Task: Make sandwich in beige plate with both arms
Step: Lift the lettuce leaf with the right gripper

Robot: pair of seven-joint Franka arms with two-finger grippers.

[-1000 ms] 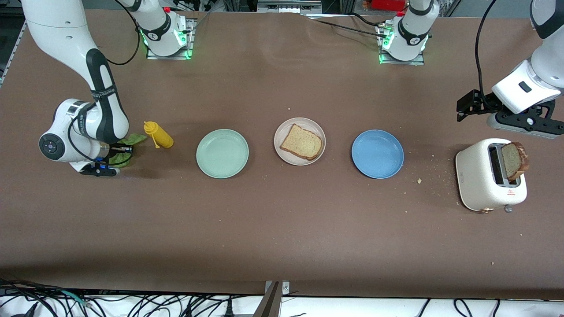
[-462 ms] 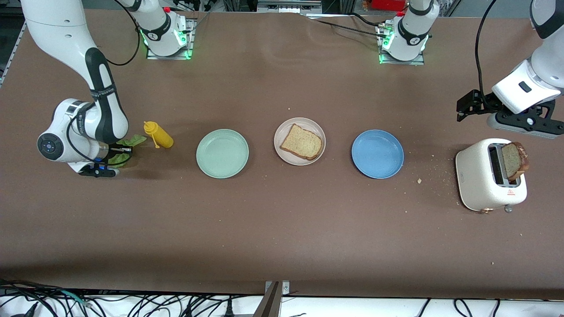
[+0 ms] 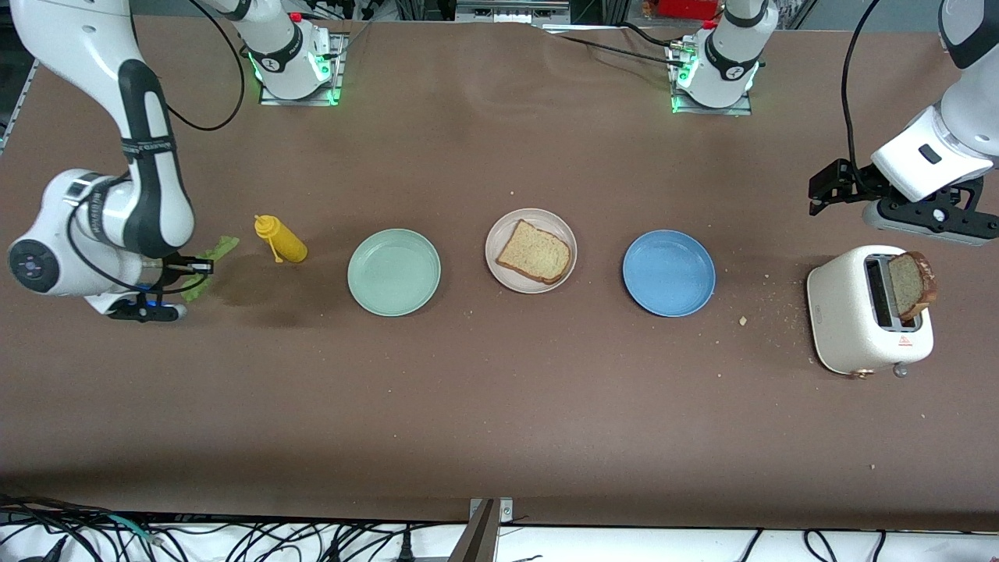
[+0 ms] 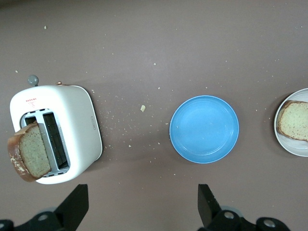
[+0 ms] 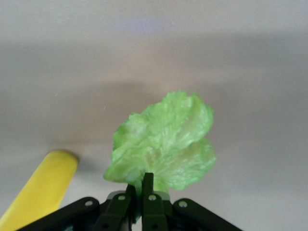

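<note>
The front camera looked down from high across the table (image 3: 499, 406), facing both arm bases. The left wrist camera looked straight down from well above, sharing the toaster (image 4: 55, 132), blue plate (image 4: 204, 129) and beige plate (image 4: 281, 139) with it. The right wrist camera sat close over the lettuce leaf (image 5: 166, 139) and yellow bottle (image 5: 41, 190).

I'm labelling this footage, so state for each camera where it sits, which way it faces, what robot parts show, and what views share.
Front view: high across the table, facing both arms; right gripper holds the lettuce leaf.
Left wrist view: on the left arm, looking down at toaster, blue plate, beige plate; open left gripper shows.
Right wrist view: looking down past the shut right gripper at lettuce and yellow bottle.
Shared: all appear in the front view.
</note>
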